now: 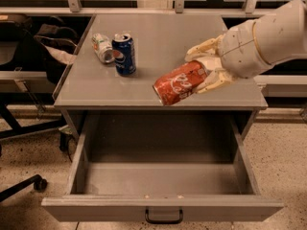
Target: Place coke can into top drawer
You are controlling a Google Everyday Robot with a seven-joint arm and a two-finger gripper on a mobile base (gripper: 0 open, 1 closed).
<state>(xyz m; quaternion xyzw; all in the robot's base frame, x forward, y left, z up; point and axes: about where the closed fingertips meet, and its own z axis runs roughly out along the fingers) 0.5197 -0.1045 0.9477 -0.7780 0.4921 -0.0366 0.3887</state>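
Note:
The red coke can [180, 83] with white script lies tilted on its side in my gripper [207, 66], held just above the front edge of the grey cabinet top [158, 47]. The cream fingers [204, 46] are shut on the can's rear end. The white arm comes in from the upper right. The top drawer [163, 178] is pulled wide open below the can, its inside bare, with a small dark handle [164, 218] at the middle of its front panel.
A blue Pepsi can [124, 54] stands upright at the back left of the cabinet top. A pale silver-green can [102, 47] lies on its side beside it. An office chair base [19, 128] and dark bags are on the left.

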